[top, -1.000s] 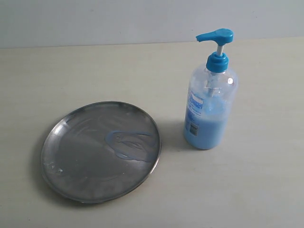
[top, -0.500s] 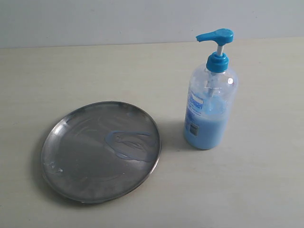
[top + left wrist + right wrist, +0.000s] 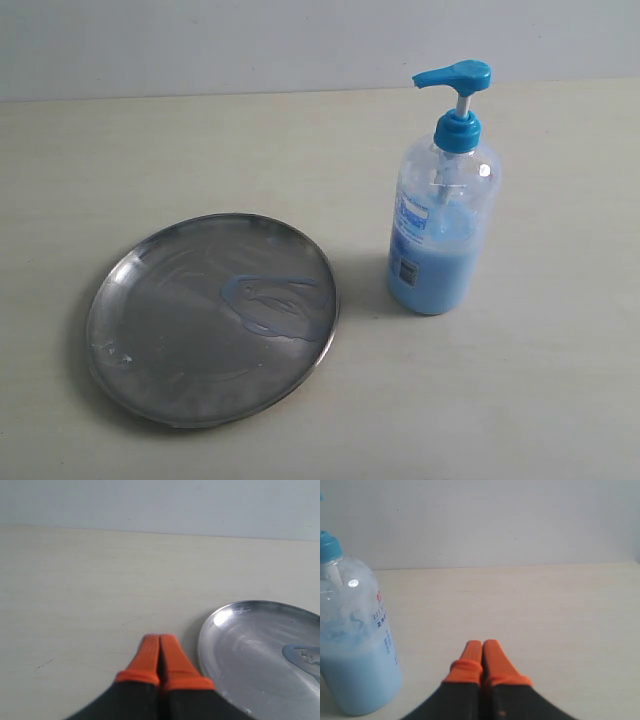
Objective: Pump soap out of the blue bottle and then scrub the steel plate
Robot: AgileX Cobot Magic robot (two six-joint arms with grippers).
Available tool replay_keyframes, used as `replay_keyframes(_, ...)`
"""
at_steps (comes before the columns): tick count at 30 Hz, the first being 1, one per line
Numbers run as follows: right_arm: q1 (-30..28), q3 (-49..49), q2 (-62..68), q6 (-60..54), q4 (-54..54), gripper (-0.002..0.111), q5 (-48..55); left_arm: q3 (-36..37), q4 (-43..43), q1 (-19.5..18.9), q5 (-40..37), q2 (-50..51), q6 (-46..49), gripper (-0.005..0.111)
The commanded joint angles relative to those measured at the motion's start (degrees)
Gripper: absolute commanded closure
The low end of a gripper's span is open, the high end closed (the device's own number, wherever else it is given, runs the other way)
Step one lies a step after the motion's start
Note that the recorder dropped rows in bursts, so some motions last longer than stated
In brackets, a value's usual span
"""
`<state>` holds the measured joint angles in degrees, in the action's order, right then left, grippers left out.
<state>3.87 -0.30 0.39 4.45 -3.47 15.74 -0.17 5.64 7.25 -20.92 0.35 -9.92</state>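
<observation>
Seeing the plate (image 3: 150, 330) lying flat on the table (image 3: 200, 150) at lower left of the exterior view, carrying a blue soap (image 3: 275, 303) smear right of its middle. Seeing the bottle (image 3: 440, 240) standing upright right of centre, apart from the plate. Pressing the left gripper (image 3: 160, 641) together, empty, well above the table and back from the plate. Pressing the right gripper (image 3: 482, 645) together too, empty, near the bottle.
</observation>
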Motion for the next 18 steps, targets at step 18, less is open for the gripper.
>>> replay_keyframes(18,-0.3,0.3,-0.4,0.0,0.1,0.108,-0.9,0.2,-0.5,-0.2,0.5,-0.4,0.3,0.107)
